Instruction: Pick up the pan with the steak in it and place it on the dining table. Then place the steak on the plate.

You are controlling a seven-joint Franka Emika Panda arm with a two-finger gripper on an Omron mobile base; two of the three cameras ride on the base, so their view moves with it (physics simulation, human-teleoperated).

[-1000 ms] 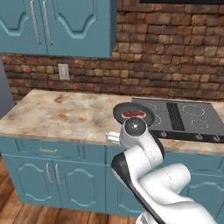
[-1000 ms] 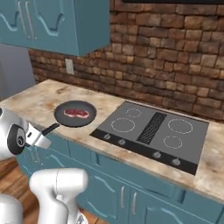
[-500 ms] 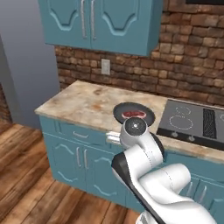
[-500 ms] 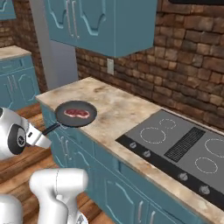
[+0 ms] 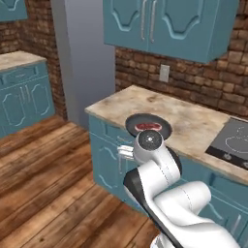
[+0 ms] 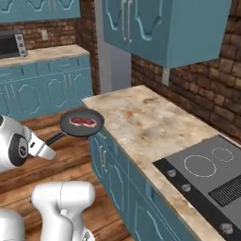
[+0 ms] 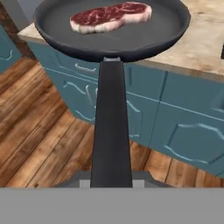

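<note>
While gripped — pan [image 6: 82,123] past counter [image 6: 141,122] edge

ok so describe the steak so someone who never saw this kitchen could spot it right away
Find the speckled beige counter running along the brick wall, then look off its left end to the round dark pan the gripper holds by its long black handle. The steak lies inside: a small flat red slab with pale marbling, the only red thing against the black pan.
</note>
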